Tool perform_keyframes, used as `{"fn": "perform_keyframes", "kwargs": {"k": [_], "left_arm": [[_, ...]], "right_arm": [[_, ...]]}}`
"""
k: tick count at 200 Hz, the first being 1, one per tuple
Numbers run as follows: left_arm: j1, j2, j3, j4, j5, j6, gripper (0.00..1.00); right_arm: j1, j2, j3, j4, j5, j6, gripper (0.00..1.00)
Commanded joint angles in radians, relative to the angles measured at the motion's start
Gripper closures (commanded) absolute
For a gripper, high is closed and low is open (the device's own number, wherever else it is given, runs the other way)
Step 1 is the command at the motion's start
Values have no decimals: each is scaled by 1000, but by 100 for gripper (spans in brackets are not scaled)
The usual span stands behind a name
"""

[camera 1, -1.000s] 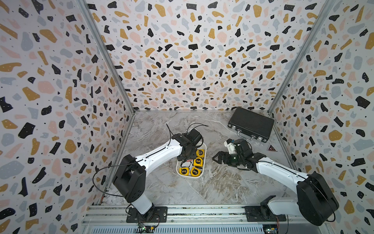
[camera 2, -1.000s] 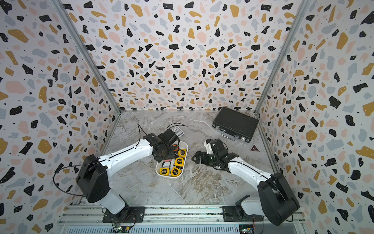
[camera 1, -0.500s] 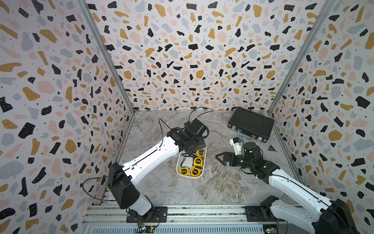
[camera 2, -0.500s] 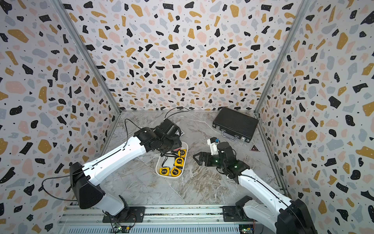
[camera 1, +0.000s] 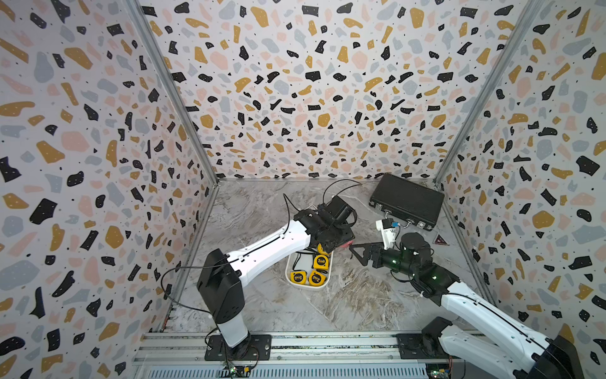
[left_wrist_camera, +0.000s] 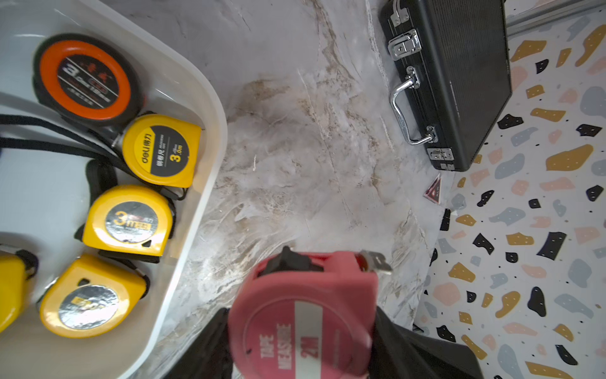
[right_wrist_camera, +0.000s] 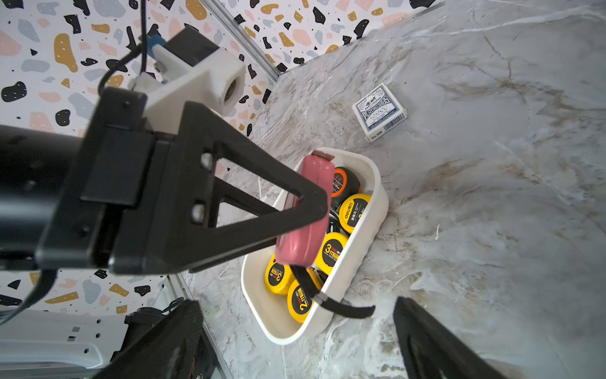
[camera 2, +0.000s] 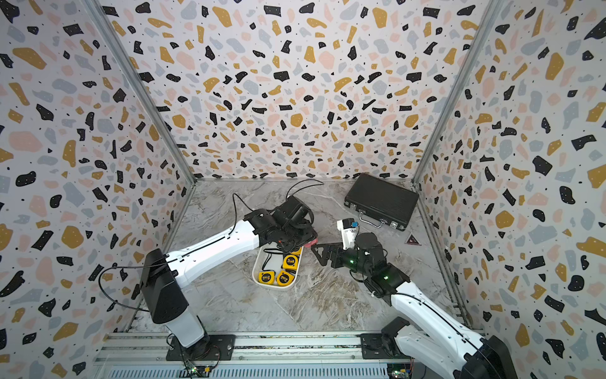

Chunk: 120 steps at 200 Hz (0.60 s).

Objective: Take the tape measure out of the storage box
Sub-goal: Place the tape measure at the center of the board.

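Marbled tabletop (camera 1: 344,305), storage box (camera 1: 306,286) (terrazzo walls (camera 1: 311,82))

The left gripper (left_wrist_camera: 303,331) clamps a pink tape measure (left_wrist_camera: 305,318) over the marble table (left_wrist_camera: 295,147), outside the storage box (left_wrist_camera: 210,131); from it, the box lies at ten o'clock, holding yellow tape measures (left_wrist_camera: 160,151) and an orange-black one (left_wrist_camera: 87,77); a black briefcase (left_wrist_camera: 459,82) lies at one o'clock.

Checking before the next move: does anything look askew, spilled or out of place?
Nothing spilled or damaged. The pink tape measure, held in the left claw beside the box, trails a black strap that crosses the rim in the right wrist view and might snag. A card pack lies on the table.
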Motion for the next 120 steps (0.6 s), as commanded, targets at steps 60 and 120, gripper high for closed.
{"fn": "perform_keyframes", "kwargs": {"k": [60, 120], "left_arm": [[-24, -46, -20, 163, 100, -126, 100], [-27, -51, -40, 190, 144, -153, 100]], "right_arm": [[4, 40, -31, 149, 65, 6, 20], [4, 80, -33, 201, 77, 12, 46]]}}
